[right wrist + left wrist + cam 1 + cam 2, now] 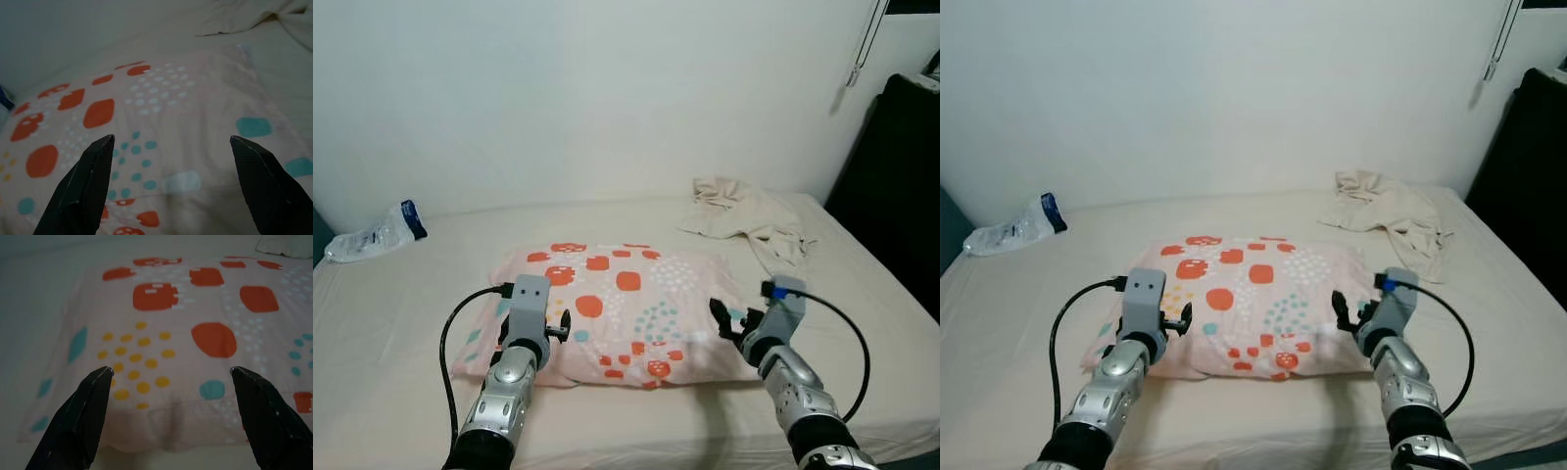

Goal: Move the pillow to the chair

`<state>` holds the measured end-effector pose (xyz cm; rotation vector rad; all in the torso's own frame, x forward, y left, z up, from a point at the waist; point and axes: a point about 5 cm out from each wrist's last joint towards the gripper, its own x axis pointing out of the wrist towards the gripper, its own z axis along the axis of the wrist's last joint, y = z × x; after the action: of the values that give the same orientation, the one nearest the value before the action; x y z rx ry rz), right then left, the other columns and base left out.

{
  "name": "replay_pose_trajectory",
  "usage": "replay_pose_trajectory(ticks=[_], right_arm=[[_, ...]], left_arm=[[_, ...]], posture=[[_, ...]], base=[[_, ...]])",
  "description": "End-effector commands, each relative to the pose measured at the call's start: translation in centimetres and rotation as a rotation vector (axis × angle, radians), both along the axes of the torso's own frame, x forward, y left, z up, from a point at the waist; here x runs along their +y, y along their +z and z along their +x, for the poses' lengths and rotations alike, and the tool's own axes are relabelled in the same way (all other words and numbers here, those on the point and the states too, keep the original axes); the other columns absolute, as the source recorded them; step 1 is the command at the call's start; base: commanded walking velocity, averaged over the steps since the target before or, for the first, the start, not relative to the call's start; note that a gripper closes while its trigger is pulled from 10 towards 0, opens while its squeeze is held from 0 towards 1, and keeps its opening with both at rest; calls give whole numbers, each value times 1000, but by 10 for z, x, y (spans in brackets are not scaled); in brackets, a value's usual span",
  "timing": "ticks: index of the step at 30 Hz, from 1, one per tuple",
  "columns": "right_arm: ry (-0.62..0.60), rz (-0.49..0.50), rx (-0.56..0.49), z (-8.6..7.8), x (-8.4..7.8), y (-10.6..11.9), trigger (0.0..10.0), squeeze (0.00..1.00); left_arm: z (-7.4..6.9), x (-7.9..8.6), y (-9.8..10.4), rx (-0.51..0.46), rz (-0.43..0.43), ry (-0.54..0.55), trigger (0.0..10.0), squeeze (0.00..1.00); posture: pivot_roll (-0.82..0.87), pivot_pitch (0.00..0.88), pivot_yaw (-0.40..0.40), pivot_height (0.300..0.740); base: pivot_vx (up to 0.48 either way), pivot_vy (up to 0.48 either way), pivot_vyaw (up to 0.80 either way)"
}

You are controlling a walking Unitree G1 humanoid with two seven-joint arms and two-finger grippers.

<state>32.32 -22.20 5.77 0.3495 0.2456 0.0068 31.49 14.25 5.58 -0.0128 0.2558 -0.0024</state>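
Flat on the bed (401, 323) lies a pink pillow (617, 308) with orange, teal, yellow spots.

Head and wrist views, pillow (626, 308) shared

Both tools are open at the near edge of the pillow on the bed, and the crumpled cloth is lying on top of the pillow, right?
Not quite. In the left eye view the crumpled cloth lies on the bed beyond the pillow, apart from it. The left tool and right tool are open there.

One pillow (617, 308), one cloth (749, 220) (crumpled), one bag (374, 235).
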Motion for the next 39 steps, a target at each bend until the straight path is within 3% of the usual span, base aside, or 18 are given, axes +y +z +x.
replay_pose_trajectory(ticks=[1, 11, 14, 15, 16, 17, 20, 27, 32, 39], right_arm=[[-9, 42, 3, -1, -1, -1, 10000, 0], [-62, 138, -19, -2, -12, 2, 10000, 0], [-82, 202, -35, -3, -14, 2, 10000, 0], [-93, 301, -83, -2, -16, 7, 10000, 0], [-93, 301, -83, -2, -16, 7, 10000, 0], [-98, 396, -142, -2, -18, 13, 10000, 0], [-92, 478, -201, -1, -21, 20, 10000, 0], [-146, 561, -216, -3, -29, 16, 10000, 0], [-161, 637, -200, -2, -24, 6, 10000, 0], [48, 721, -315, 11, 0, 27, 10000, 0]], left_arm=[[-3, 2, -8, 33, -28, 8, 10000, 0], [-1, 3, -6, 31, -76, 10, 10000, 0], [-1, 3, -5, 31, -97, 10, 10000, 0], [0, 2, -5, 35, -138, 11, 10000, 0], [0, 2, -5, 35, -138, 11, 10000, 0], [0, 1, -4, 35, -168, 8, 10000, 0], [0, 0, -4, 36, -180, 4, 10000, 0], [0, -2, -3, 37, -192, -4, 10000, 0], [-3, -4, -2, 36, -191, -22, 10000, 0], [-11, 3, -1, 35, -182, -28, 10000, 0]], posture=[[-84, 45, 55, 625], [-82, 53, 54, 590], [-82, 55, 55, 580], [-83, 56, 58, 570], [-83, 56, 58, 570], [-84, 57, 59, 560], [-84, 57, 59, 545], [-84, 67, 71, 525], [-65, 90, 89, 525], [-29, 120, 98, 525]], base=[[0, 0, 0], [0, 0, 0], [0, 0, 0], [0, 0, 0], [0, 0, 0], [0, 0, 0], [0, 0, 0], [0, 0, 0], [0, 0, 0], [0, 0, 0]])
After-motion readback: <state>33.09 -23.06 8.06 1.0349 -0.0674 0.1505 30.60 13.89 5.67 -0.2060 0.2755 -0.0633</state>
